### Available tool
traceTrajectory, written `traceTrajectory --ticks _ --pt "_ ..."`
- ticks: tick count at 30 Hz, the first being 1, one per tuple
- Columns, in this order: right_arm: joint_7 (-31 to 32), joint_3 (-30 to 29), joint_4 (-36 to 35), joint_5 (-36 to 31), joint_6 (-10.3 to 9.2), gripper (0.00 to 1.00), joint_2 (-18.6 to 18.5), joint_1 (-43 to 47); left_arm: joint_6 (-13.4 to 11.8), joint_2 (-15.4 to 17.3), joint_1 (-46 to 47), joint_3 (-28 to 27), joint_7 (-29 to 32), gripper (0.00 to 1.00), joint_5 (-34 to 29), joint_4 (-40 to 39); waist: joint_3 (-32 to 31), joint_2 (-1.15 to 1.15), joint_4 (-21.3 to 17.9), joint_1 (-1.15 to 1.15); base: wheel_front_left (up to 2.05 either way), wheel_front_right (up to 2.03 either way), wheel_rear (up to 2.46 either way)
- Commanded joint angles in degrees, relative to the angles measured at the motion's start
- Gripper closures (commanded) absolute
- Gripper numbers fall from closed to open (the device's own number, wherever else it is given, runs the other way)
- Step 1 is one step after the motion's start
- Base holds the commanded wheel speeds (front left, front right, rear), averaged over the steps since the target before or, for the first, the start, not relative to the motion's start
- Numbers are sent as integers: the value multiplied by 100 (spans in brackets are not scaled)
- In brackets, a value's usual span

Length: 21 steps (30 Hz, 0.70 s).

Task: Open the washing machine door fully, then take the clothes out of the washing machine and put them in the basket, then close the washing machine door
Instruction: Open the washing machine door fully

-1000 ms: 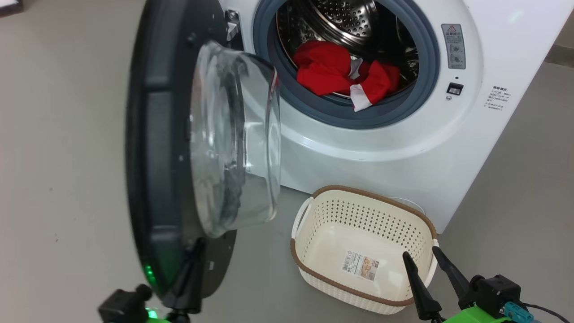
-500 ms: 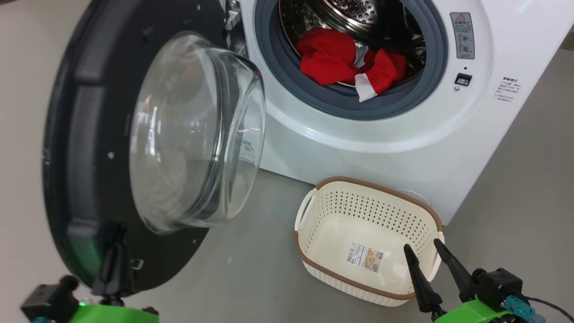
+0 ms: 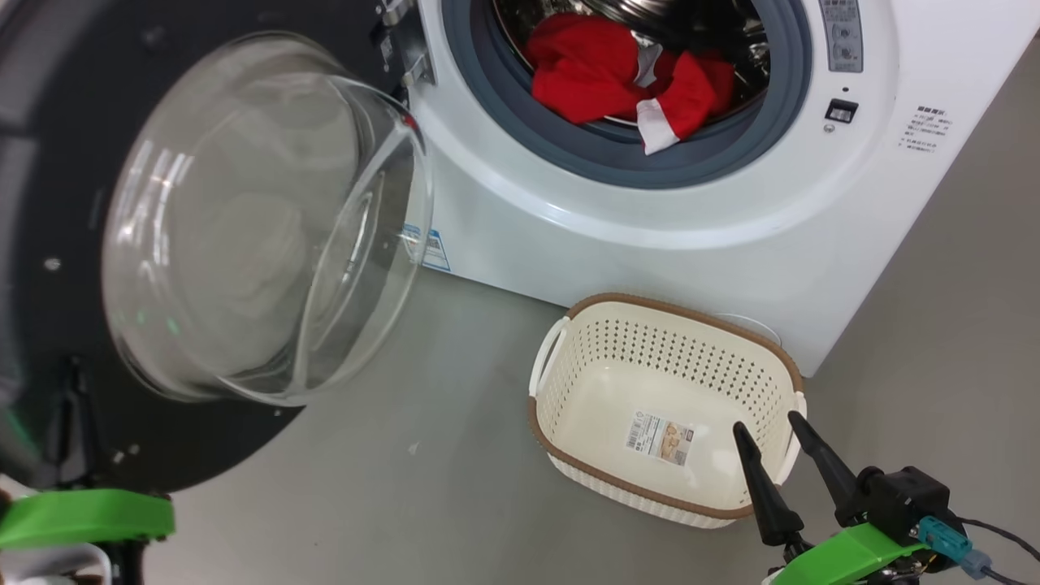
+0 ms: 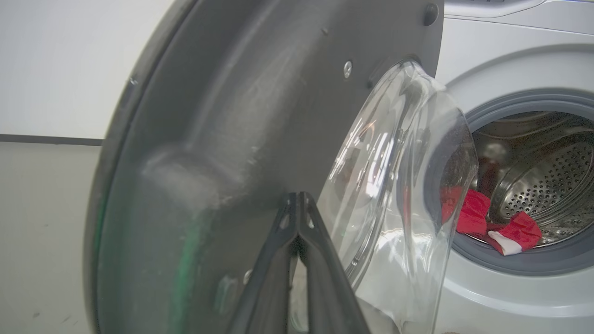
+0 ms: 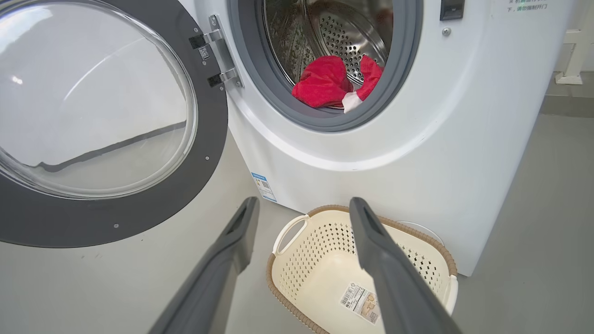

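Observation:
The washing machine (image 3: 650,236) stands white with its drum showing. Its door (image 3: 41,162) is swung far out to the left, with the clear glass bowl (image 3: 244,219) bulging toward me. Red clothes (image 3: 601,69) with a white panel lie at the drum's front lip, also clothes (image 5: 325,81). The cream basket (image 3: 674,313) sits on the floor below the opening, with only a sticker on its bottom. My left gripper (image 4: 297,199) is shut, its tips against the door's dark inner face (image 4: 209,139). My right gripper (image 3: 769,422) hangs open over the basket's near right corner, holding nothing.
Grey floor (image 3: 406,487) spreads between the door and the basket. A blue label (image 3: 435,248) marks the machine's lower left corner. The door hinge (image 5: 218,55) sits left of the grey gasket. A white wall with a dark baseboard (image 4: 46,138) lies beyond the door.
The door has swung further open to the left, with my shut left gripper moving left against it. The head camera has shifted. My right gripper has barely moved.

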<state>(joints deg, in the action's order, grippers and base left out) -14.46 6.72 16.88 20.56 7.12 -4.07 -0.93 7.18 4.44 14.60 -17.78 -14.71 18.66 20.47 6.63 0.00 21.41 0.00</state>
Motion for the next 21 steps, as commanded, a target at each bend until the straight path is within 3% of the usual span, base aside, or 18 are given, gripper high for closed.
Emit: traceTrajectory --ticks 1,11,21 --pt "-54 141 -134 -82 36 0 -62 -226 9 295 279 -339 -29 100 -55 -43 75 0 -36 0 0 0 0" --pt "-54 130 -138 -153 36 0 -71 -353 24 620 880 -1005 -29 100 -306 598 332 0 -155 0 0 0 0" --pt "-54 104 -162 -210 36 0 -88 -474 29 959 1348 -1292 -29 100 -427 1210 565 0 -226 0 0 0 0"
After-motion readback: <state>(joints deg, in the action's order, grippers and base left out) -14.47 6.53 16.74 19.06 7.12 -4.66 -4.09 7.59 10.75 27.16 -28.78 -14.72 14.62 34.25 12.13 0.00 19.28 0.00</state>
